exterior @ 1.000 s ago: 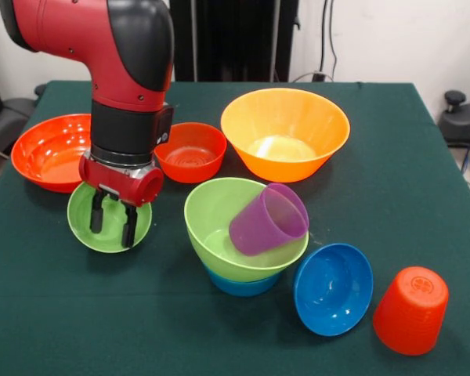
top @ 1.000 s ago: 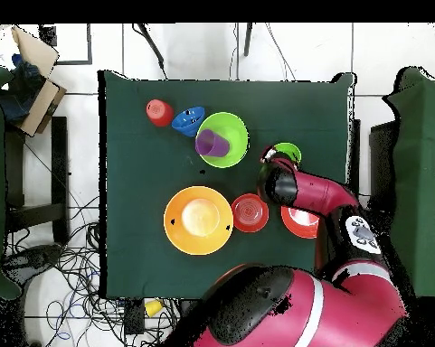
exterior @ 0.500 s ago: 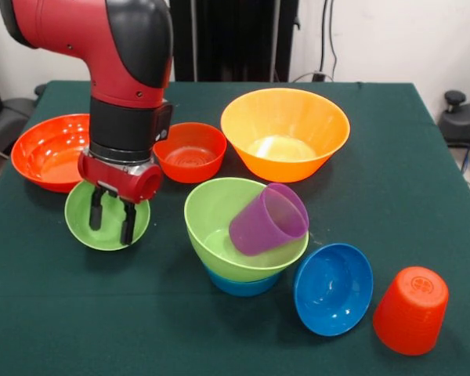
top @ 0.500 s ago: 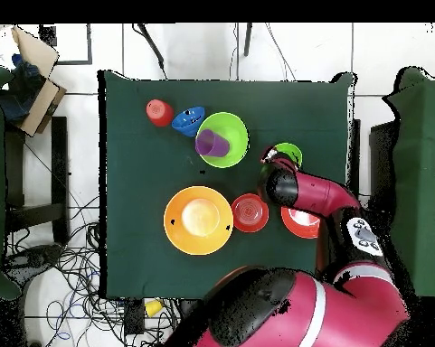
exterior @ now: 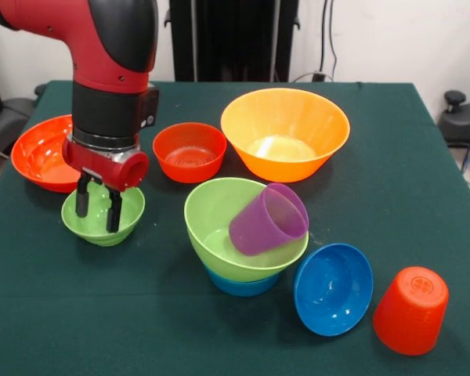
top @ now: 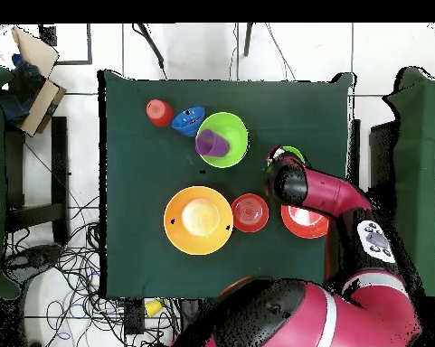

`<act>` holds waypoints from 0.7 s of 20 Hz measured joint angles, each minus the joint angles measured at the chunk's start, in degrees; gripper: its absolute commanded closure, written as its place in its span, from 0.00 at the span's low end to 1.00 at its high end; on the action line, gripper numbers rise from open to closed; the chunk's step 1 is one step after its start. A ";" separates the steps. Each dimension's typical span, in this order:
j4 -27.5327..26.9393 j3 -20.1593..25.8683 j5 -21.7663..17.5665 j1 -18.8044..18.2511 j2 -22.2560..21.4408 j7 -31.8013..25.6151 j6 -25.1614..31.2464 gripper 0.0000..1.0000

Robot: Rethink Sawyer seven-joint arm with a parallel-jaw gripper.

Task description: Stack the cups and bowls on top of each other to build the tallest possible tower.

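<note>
The pincer point(exterior: 95, 210) hung over the small light green bowl point(exterior: 103, 214), its two black fingers fully apart, with both tips seemingly inside the rim of the bowl. Whether they were pressing on its wall I could not tell; the bowl looked slightly tipped, so it may have been partly taken up. From above, the arm hid nearly all of it.

That bowl looked like thin, glossy plastic: light, stiff enough to keep its shape, and slick. I judged the rim the only sensible hold, one finger inside and one outside, since the rounded body offers nothing to bite. A pinch like that on a slippery lip could let the bowl swing or slide out.

Well off to one side of the pincer stood the tower point(exterior: 246, 235), a larger light green bowl on a light blue one, with the purple cup point(exterior: 268, 218) lying tilted in it. Beyond that lay the dark blue bowl point(exterior: 333, 288) and the upturned orange-red cup point(exterior: 410, 310). Just behind the pincer were two red-orange bowls point(exterior: 189, 151), and farther off the big yellow-orange bowl point(exterior: 285, 131), all on the green tabletop point(exterior: 392, 180).
</note>
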 measured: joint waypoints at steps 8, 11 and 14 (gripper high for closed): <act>-0.01 0.34 0.00 -0.01 -1.68 0.00 2.39 0.00; 0.00 0.51 0.04 -0.01 -1.81 0.00 2.39 0.00; 0.07 0.92 0.04 -0.09 -1.77 0.00 2.39 0.00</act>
